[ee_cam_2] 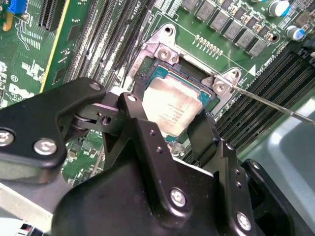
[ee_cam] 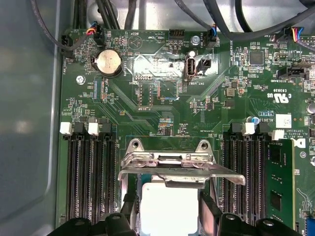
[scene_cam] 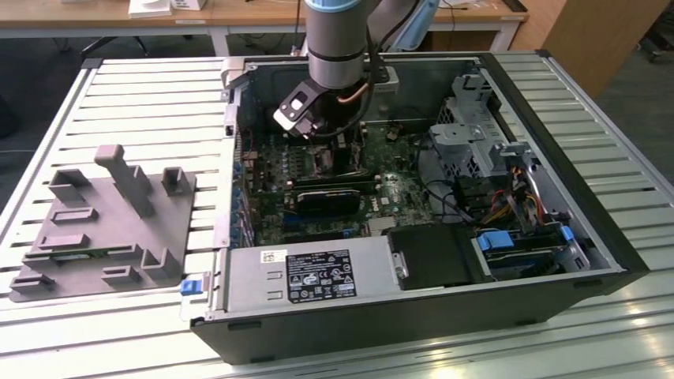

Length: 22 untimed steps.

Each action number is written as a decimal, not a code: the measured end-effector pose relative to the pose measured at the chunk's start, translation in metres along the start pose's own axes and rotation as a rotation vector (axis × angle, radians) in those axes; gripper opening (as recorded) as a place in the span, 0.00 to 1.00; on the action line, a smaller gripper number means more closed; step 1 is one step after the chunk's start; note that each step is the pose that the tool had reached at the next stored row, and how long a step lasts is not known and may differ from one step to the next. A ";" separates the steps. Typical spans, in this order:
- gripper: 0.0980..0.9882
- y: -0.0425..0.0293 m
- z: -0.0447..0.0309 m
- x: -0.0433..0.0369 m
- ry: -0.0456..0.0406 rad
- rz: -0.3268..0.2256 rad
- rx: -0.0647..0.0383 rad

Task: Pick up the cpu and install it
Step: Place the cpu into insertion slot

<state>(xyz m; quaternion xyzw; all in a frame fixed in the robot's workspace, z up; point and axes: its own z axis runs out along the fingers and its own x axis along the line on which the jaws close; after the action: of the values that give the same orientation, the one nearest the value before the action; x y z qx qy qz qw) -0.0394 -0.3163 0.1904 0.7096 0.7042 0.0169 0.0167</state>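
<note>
At the exterior view's left, the grey plastic block [scene_cam: 100,229] with its upright posts is sitting on the slatted table [scene_cam: 137,95], well apart from the work. Moving rightward, the open computer case [scene_cam: 421,324] is lying on its side, and the arm [scene_cam: 337,39] is hanging down into it, holding the gripper [scene_cam: 316,126] low over the green motherboard [scene_cam: 305,170]. Further to the exterior view's right, the drive cage [scene_cam: 474,130] and its cables are lying clear of the arm. In both wrist views the gripper is clamping the cpu [ee_cam_2: 170,105]: its two black fingers [ee_cam_2: 204,137] are pressing on opposite edges of the silver chip. The chip is sitting within the frame of the socket [ee_cam_2: 165,49], either just above the contacts or already resting on them; I cannot tell which. In the first wrist view the hinged load plate [ee_cam: 170,164] is standing open beyond the chip. In the second wrist view the thin retention lever [ee_cam_2: 275,103] is lying swung out beside the socket, across the memory slots [ee_cam_2: 283,73]. So the pick-up is looking done, and the step in hand is, as I judge it, the seating of the chip. That step is calling for a level chip set square to the socket's walls, very little downward force, and fingers that part without dragging it. The plate and lever are not yet closed.
</note>
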 end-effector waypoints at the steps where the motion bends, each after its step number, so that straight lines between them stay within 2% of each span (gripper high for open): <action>1: 0.58 0.0000 -0.0005 0.0000 0.0000 0.000 0.000; 10: 0.56 0.0005 -0.0112 0.0000 0.0000 0.000 0.001; 11: 0.49 0.0006 -0.0125 0.0000 0.0001 0.000 0.001; 12: 0.49 0.0006 -0.0136 0.0000 0.0001 0.000 0.001; 15: 0.30 0.0007 -0.0156 0.0000 0.0001 0.000 0.002; 16: 0.30 0.0008 -0.0160 0.0000 0.0001 0.000 0.002; 18: 0.17 0.0008 -0.0172 0.0000 0.0001 0.000 0.003; 19: 0.17 0.0008 -0.0177 0.0000 0.0000 0.000 0.003; 21: 0.04 0.0009 -0.0186 0.0000 0.0001 0.000 0.004; 22: 0.04 0.0009 -0.0191 0.0000 0.0000 0.000 0.004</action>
<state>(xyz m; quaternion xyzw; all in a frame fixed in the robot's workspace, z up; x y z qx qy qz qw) -0.0395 -0.3163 0.2095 0.7097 0.7042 0.0153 0.0151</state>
